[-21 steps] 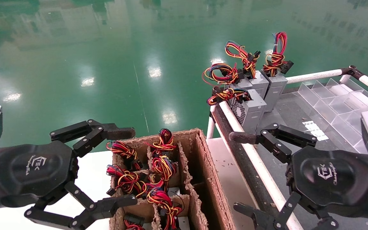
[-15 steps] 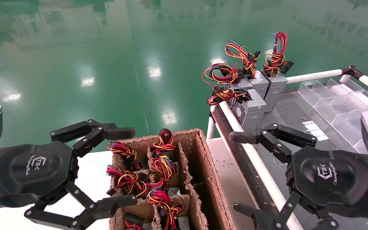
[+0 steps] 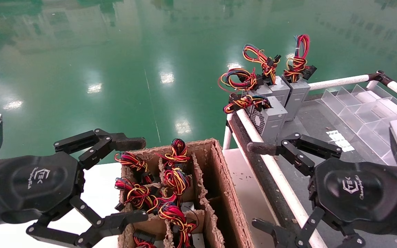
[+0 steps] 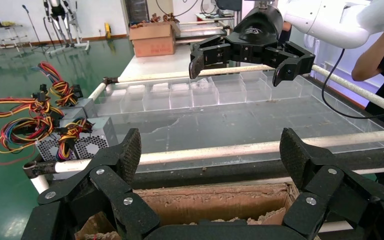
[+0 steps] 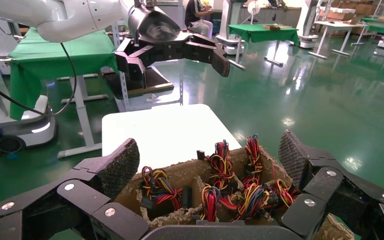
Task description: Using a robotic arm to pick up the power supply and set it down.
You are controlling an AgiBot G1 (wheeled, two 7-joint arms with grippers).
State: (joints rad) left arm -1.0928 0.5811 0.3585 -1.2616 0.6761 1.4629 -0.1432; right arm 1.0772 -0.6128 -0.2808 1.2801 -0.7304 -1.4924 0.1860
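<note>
Claws first: I see left gripper [image 3: 134, 179] and right gripper [image 3: 258, 186] spread wide, empty, flanking cardboard box [image 3: 219, 179] whose compartments hold wire bundles [image 3: 171, 179]. Power supply [image 3: 271, 117] stands beyond on the railed table [image 3: 317, 125]; the head view and the left wrist view show clear bins [image 4: 180, 97].

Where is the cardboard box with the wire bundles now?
In the head view the cardboard box stands low in the middle on the white table, between the open left gripper and right gripper.
</note>
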